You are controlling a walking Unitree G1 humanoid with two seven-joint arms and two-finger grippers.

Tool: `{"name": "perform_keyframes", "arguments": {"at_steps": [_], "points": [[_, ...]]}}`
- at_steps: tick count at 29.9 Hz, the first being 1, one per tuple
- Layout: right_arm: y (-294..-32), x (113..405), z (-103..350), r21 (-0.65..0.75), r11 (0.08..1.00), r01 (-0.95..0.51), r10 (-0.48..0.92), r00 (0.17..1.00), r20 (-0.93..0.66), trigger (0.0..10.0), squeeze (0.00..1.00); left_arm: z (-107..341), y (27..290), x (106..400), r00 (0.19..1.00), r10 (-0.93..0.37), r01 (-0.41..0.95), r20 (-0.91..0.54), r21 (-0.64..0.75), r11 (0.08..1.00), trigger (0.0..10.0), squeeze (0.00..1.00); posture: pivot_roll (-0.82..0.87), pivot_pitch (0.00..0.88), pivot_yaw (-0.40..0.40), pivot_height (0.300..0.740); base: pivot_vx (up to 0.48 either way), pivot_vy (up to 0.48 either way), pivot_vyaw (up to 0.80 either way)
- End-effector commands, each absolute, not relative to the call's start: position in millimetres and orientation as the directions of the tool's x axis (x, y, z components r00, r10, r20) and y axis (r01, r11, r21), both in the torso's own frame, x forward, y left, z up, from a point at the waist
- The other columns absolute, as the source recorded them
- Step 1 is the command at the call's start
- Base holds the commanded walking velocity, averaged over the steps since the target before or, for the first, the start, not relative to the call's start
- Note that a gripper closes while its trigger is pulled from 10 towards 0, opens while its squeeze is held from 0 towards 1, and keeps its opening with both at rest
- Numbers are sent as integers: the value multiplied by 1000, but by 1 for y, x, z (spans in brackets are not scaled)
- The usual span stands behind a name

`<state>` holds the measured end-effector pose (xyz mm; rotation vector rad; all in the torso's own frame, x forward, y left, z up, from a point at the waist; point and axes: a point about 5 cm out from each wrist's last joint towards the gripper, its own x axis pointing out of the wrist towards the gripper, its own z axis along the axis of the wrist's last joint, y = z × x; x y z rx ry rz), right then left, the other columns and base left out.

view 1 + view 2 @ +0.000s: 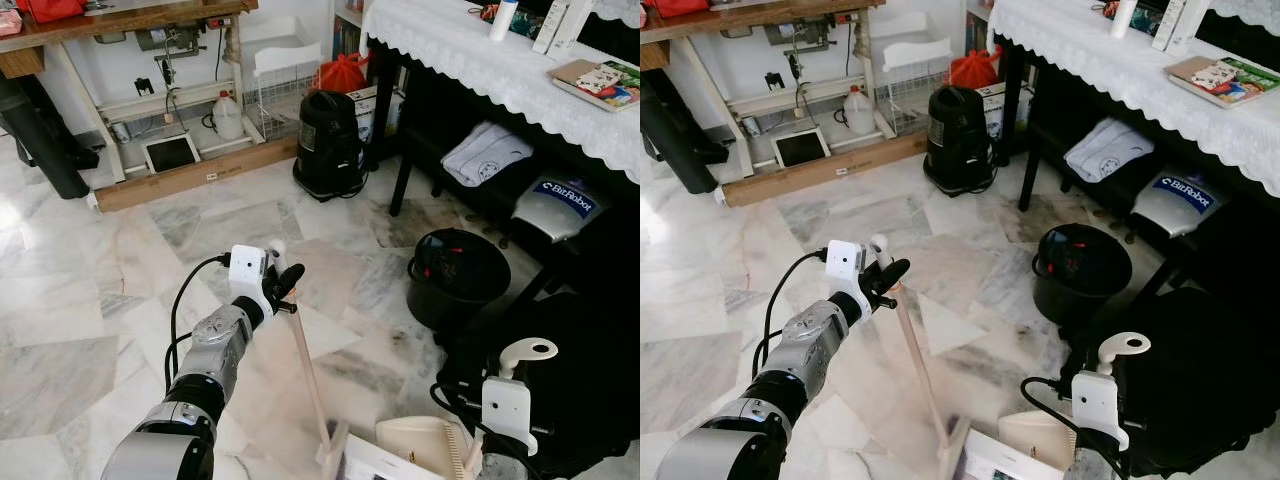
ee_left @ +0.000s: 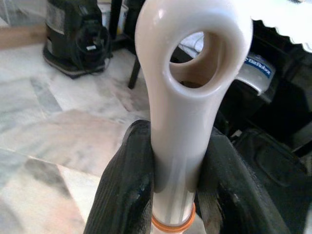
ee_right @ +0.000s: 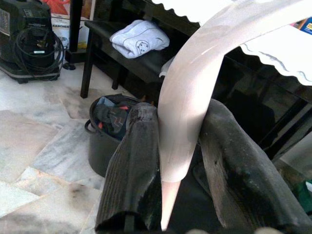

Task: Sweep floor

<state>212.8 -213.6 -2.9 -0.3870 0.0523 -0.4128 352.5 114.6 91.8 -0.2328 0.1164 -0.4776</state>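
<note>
Gripping the cream broom handle (image 2: 183, 146) just below its hanging loop, the left gripper (image 1: 283, 284) has both black fingers (image 2: 124, 195) pressed against the shaft, which slants down over the marble floor (image 1: 80, 300) to the broom head (image 1: 952, 452). Right gripper (image 3: 183, 165) likewise pinches the curved cream dustpan handle (image 1: 527, 352), the dustpan (image 1: 420, 440) resting on the floor just beside the broom head. Nearby stand a black bucket (image 1: 458, 277) and, farther off, a black vacuum cleaner (image 1: 328, 145).
</note>
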Motion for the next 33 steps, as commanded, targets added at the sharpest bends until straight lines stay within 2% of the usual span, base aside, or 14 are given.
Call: {"name": "perform_keyframes", "arguments": {"at_steps": [1, 8, 14, 17, 18, 20, 21, 23, 28, 33], "points": [[-223, 202, -15, -429, 822, 374, -434, 900, -46, 10000, 0, 97, 111, 354, 875, -484, 454, -20, -313, 834, 10000, 0, 31, 120, -26, 740, 0, 0, 0], [-220, 212, -12, -415, 831, 370, -425, 904, -45, 10000, 0, 113, 100, 355, 836, -546, 524, 62, -387, 759, 10000, 0, 56, 102, -20, 740, 0, 0, 0], [-219, 222, -3, -352, 848, 396, -429, 903, -17, 10000, 0, 129, 108, 360, 848, -516, 523, 117, -341, 781, 10000, 0, 67, 86, -12, 740, 0, 0, 0], [-221, 229, 5, -278, 862, 424, -441, 898, 4, 10000, 0, 144, 120, 363, 876, -450, 482, 173, -305, 821, 10000, 0, 66, 80, -8, 740, 0, 0, 0], [-222, 234, 9, -235, 868, 437, -446, 895, 16, 10000, 0, 155, 129, 366, 896, -389, 439, 215, -285, 852, 10000, 0, 69, 72, -3, 740, 0, 0, 0], [-222, 236, 11, -223, 870, 440, -447, 894, 22, 10000, 0, 160, 132, 367, 902, -364, 421, 233, -281, 863, 10000, 0, 70, 70, -3, 740, 0, 0, 0], [-221, 240, 14, -205, 872, 444, -448, 894, 30, 10000, 0, 170, 139, 369, 911, -307, 379, 275, -264, 887, 10000, 0, 72, 64, -1, 740, 0, 0, 0], [-221, 241, 15, -202, 873, 444, -448, 893, 30, 10000, 0, 172, 141, 369, 912, -298, 371, 281, -261, 891, 10000, 0, 72, 64, -1, 740, 0, 0, 0], [-221, 246, 18, -130, 879, 460, -460, 887, 27, 10000, 0, 191, 160, 371, 922, -159, 247, 353, -219, 944, 10000, 0, 82, 47, 5, 740, 0, 0, 0], [-223, 251, 25, -58, 881, 469, -467, 883, 47, 10000, 0, 196, 169, 370, 920, -127, 175, 371, -99, 980, 10000, 0, 82, 31, 10, 740, 0, 0, 0]]}}
